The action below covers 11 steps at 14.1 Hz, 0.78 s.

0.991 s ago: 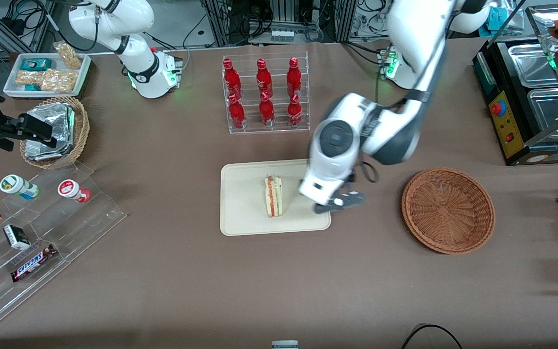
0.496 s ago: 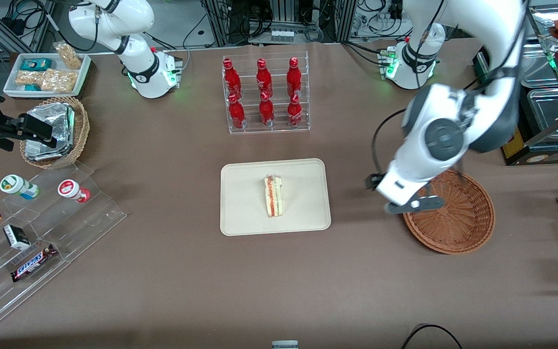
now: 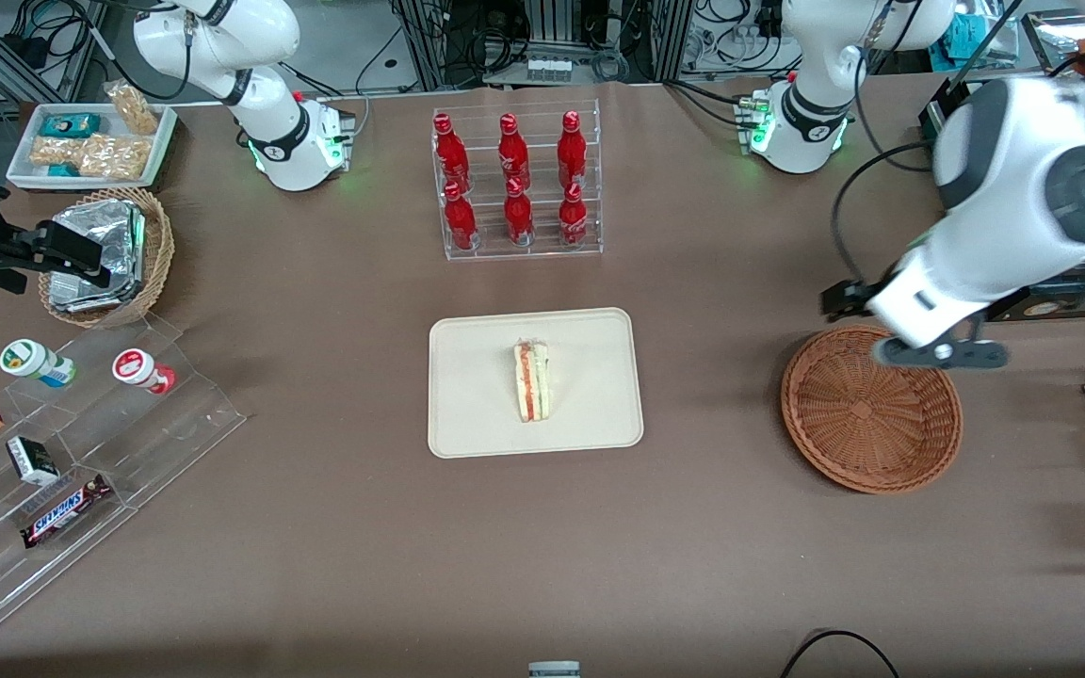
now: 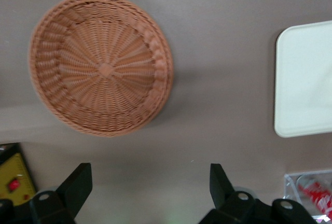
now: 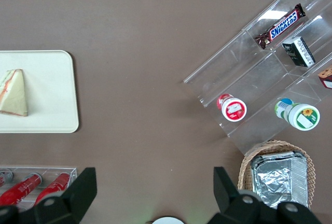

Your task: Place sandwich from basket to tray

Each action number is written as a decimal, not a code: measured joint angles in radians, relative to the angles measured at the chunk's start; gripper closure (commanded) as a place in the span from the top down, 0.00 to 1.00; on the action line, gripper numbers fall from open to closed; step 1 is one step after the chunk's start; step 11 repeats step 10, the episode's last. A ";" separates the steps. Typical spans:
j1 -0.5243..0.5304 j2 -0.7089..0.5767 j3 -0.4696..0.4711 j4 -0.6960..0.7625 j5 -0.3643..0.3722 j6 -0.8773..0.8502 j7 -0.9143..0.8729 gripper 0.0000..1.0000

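The sandwich (image 3: 532, 380), a clear-wrapped white wedge with red and green layers, lies on its side in the middle of the cream tray (image 3: 477, 405); the right wrist view also shows the sandwich (image 5: 13, 93) on the tray (image 5: 52, 89). The reddish-brown wicker basket (image 3: 870, 410) sits empty toward the working arm's end of the table. My left arm's gripper (image 3: 943, 354) hangs high over the basket's rim that is farther from the front camera. In the left wrist view the gripper (image 4: 148, 182) is open with nothing between its fingers, and the basket (image 4: 101, 63) and a tray corner (image 4: 306, 79) lie below.
A clear rack of red bottles (image 3: 516, 184) stands farther back than the tray. A black food warmer (image 3: 1032, 188) is close beside the working arm. Toward the parked arm's end are a stepped acrylic snack shelf (image 3: 81, 443), a tan basket of foil packs (image 3: 105, 254) and a white snack tray (image 3: 90, 141).
The left arm has swung away from the tray's edge, across the table and up over the basket. The sandwich stays where it lay on the tray.
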 measured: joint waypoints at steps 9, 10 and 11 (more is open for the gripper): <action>0.191 -0.139 -0.078 0.029 0.037 -0.031 0.046 1.00; 0.194 -0.148 -0.077 0.041 0.037 -0.033 0.046 1.00; 0.194 -0.148 -0.077 0.041 0.037 -0.033 0.046 1.00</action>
